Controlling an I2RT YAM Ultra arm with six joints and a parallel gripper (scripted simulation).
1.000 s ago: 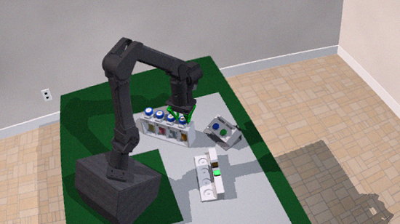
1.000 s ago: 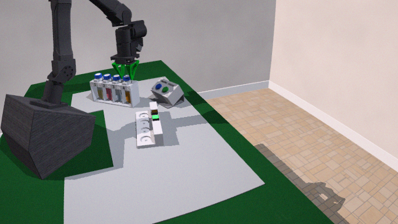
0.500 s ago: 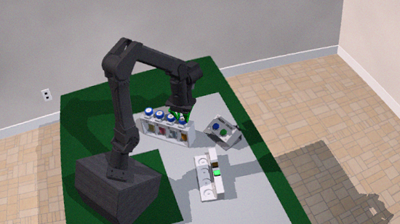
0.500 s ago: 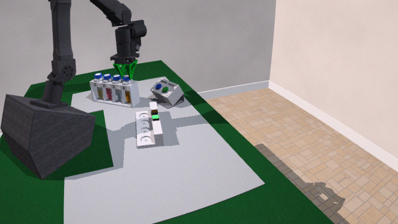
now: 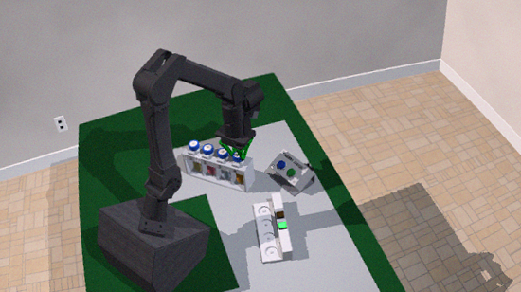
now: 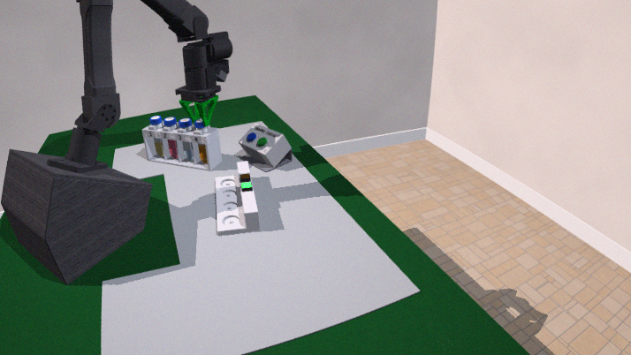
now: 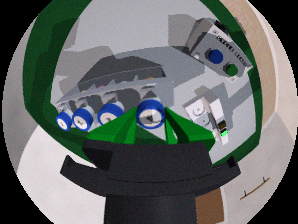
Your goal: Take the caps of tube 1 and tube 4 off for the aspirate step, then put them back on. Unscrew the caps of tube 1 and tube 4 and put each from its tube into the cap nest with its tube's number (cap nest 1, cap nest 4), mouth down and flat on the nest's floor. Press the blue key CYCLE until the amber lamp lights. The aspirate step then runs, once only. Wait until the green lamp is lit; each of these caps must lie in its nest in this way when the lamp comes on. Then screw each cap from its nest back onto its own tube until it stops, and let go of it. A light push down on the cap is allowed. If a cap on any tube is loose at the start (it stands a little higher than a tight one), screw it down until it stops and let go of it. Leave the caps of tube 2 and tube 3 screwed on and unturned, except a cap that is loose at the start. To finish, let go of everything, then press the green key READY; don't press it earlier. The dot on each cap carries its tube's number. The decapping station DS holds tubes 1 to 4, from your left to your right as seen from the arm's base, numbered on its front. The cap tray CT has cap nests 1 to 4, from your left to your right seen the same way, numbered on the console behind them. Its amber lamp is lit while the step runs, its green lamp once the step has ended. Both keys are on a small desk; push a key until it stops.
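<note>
the tool point(image 6: 200, 119) is closed on the cap of tube 4 point(image 7: 150, 113), at the right end of the decapping station point(image 6: 214, 152), which holds four blue-capped tubes. the cap tray point(image 6: 219, 227) shows four nests with no caps; its green lamp point(image 6: 246, 185) glows. two keys sit on the small key box point(image 6: 276, 152).

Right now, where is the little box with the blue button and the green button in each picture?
Top: key desk sits right of centre, right of the tube station.
Exterior: key desk is above centre, right of the station.
Wrist: key desk is at upper right.
Shared landmark: the lit green lamp.
</note>
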